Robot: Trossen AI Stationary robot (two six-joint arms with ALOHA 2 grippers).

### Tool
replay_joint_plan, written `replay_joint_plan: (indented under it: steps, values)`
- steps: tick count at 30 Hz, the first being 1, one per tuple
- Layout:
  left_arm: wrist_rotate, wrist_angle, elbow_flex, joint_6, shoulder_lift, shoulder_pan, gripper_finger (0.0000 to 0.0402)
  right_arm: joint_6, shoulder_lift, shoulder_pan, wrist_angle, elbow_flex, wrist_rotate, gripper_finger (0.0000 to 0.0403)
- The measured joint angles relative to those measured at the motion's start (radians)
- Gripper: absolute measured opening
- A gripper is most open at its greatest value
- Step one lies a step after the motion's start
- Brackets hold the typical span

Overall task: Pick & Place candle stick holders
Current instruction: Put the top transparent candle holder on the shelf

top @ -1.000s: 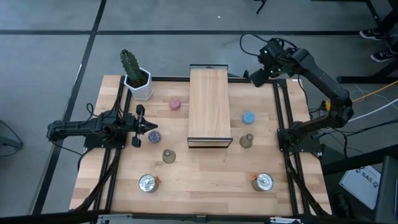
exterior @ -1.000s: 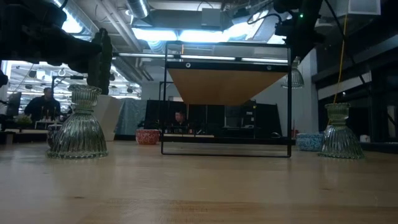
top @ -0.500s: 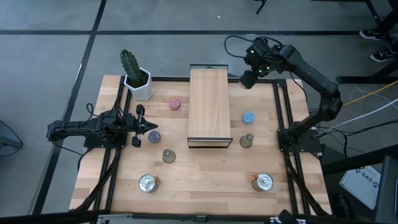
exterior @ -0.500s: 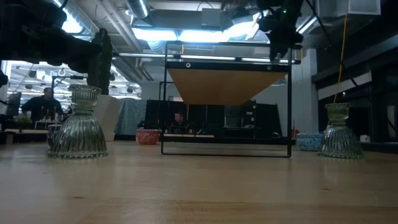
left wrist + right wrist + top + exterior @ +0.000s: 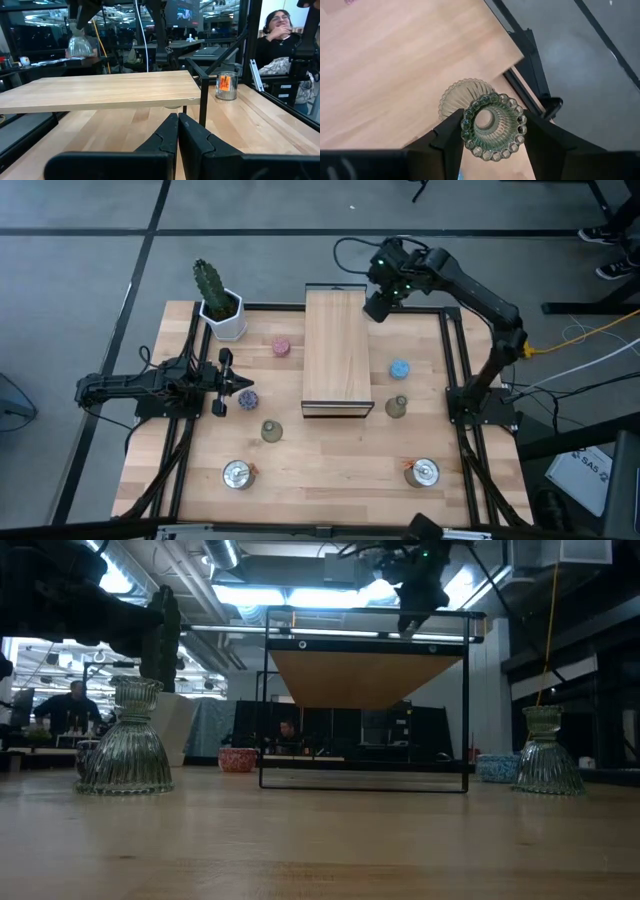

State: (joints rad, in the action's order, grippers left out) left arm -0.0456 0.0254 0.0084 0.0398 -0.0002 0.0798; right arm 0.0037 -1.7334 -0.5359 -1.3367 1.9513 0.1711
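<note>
Right gripper (image 5: 492, 131) clamped on a green holder (image 5: 493, 124), held in the air above the far right corner of the board (image 5: 337, 350). Left gripper (image 5: 232, 383) fingers closed, empty, high over the table (image 5: 330, 465) just beside the purple holder (image 5: 248, 396)

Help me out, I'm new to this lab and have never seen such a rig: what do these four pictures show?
Two dark robot arms work at a wooden table. One picture looks straight down, one looks level across the tabletop, and one comes from each arm's wrist. The right hand hangs above the far end of the raised wooden board, gripping a green glass candle holder. The left hand, shut and empty, waits beside a purple holder. On the table stand more holders: pink, blue, two green, two silver, plus a cactus.
</note>
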Motion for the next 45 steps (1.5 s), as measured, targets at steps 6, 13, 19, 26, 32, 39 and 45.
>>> replay_joint_plan:
  steps: [6,13,19,26,32,39,45]
  values:
    - [0.000,0.000,0.000,0.000,0.000,0.000,0.0006,-0.016,-0.057,0.019,0.023,0.041,0.001,0.0179]
    - [0.000,0.000,0.000,0.000,0.000,0.000,0.0006,-0.020,-0.100,0.028,0.063,0.041,0.001,0.0180]
    - [0.000,0.000,0.000,0.000,0.000,0.000,0.0006,-0.031,-0.135,0.027,0.104,0.041,0.007,0.0180]
    - [0.000,0.000,0.000,0.000,0.000,0.000,0.0006,-0.023,-0.174,0.013,0.158,0.041,0.035,0.0181]
    - [0.000,0.000,0.000,0.000,0.000,0.000,0.0006,-0.022,-0.201,0.006,0.202,0.041,0.046,0.0181]
    - [0.000,0.000,0.000,0.000,0.000,0.000,0.0006,-0.020,-0.205,0.003,0.209,0.042,0.046,0.0181]
    - [0.000,0.000,0.000,0.000,0.000,0.000,0.0006,-0.019,-0.206,-0.008,0.222,0.042,0.046,0.0181]
